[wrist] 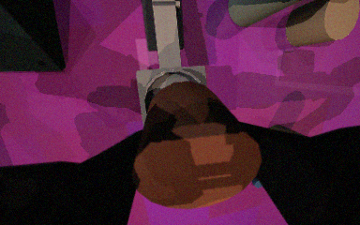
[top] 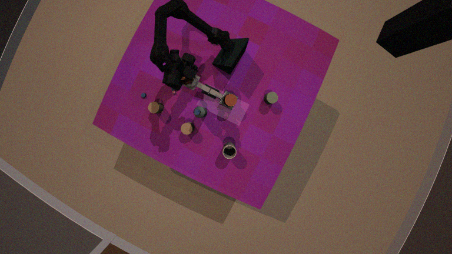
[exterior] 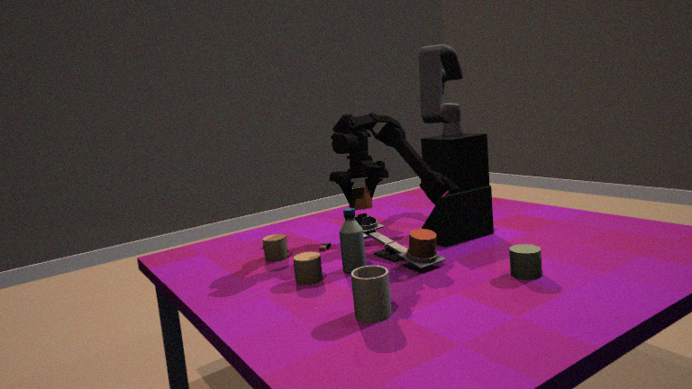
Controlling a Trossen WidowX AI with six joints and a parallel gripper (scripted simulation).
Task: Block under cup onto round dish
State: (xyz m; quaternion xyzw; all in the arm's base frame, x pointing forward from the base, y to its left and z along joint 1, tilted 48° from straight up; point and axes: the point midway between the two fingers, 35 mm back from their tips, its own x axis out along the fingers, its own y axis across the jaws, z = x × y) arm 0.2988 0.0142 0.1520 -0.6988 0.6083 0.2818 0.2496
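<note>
Your hand (exterior: 359, 192) is clamped on an orange cup (exterior: 362, 198), held in the air above the balance's (exterior: 390, 248) far end, clear of its pad. The other orange cup (exterior: 422, 243) sits on the near end, which tilts down. Block not visible in any view. A grey bottle (exterior: 351, 241) stands just beside the balance on the magenta surface (exterior: 561, 313).

The black arm (exterior: 403, 148) rises from its base (exterior: 459, 213) on the counter, reaches forward and bends at the wrist so the gripper (exterior: 359, 194) points straight down. Its fingers (exterior: 349, 192) are clamped on the sides of an orange cup (exterior: 362, 198), held in the air above the far end of the balance (exterior: 368, 222).
</note>
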